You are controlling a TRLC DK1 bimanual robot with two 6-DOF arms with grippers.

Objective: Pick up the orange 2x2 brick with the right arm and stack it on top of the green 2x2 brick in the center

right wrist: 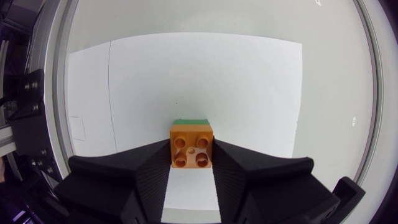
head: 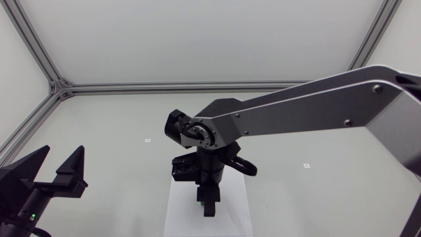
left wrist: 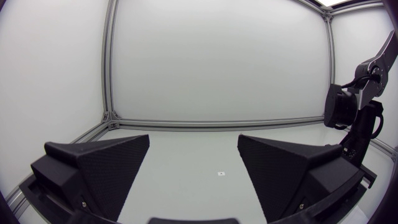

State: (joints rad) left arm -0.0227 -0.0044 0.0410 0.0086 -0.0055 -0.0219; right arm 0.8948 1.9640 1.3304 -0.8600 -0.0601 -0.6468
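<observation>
Right fingers (right wrist: 144,175): clamped on the orange brick (right wrist: 192,144) from both sides.
Orange brick: over the white sheet (right wrist: 199,74), mid-worktop (head: 118,125).
Green brick (right wrist: 191,121): edge showing just beyond the orange one.
Left fingers (left wrist: 106,163): spread wide, holding nothing.

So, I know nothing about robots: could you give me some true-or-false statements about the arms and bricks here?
1. The right fingers hold the orange brick from two sides. True.
2. The left fingers hold a brick. False: they stand open, with nothing between them.
3. The green brick lies far from the orange one. False: it peeks out just beyond it.
4. A white sheet lies under the bricks. True.
</observation>
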